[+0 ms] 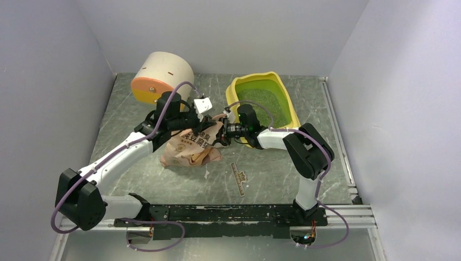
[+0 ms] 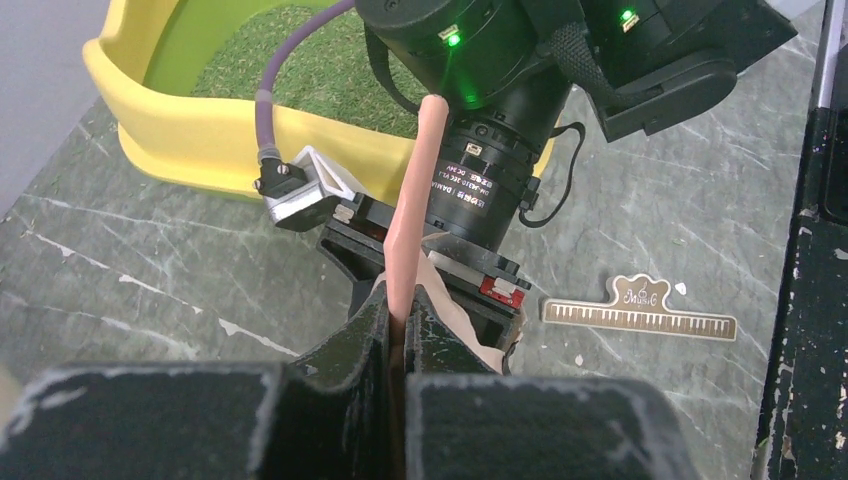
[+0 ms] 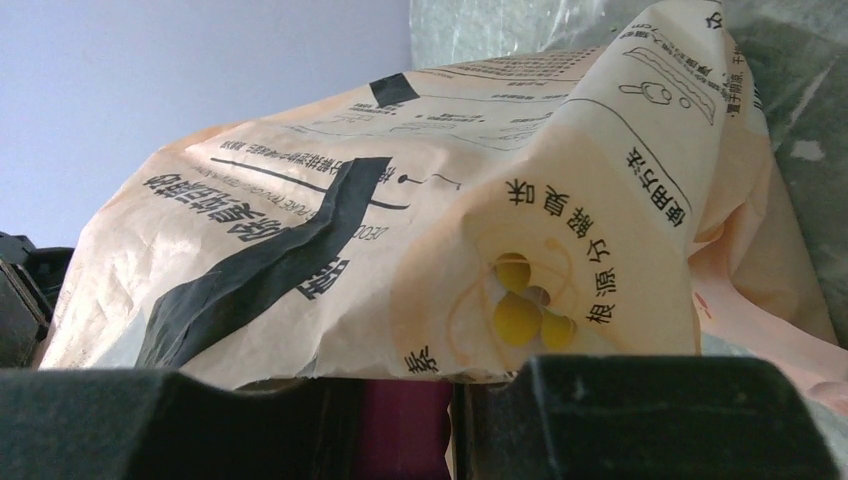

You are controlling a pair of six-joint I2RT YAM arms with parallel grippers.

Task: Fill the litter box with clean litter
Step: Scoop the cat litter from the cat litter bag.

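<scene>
Grey marbled bench (image 1: 272,174). Left end effector (image 2: 402,305) clamped on pink bag (image 1: 190,149) top edge. Right end effector (image 1: 224,133) against the bag, can't tell if gripping. Litter box (image 1: 260,76) just behind right end effector, back right, clean litter (image 1: 267,102) layer inside.

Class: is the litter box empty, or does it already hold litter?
It holds litter: a speckled greenish layer is spread over the floor of the litter box. Depth cannot be told.

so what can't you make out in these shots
Top view: mouth of the bag, covered by left arm and right arm.
Right wrist view: bag blocks much of what's beyond; magenta patch between the fingers, too close to identify.
Left wrist view: much of the litter box, behind the right arm.
</scene>
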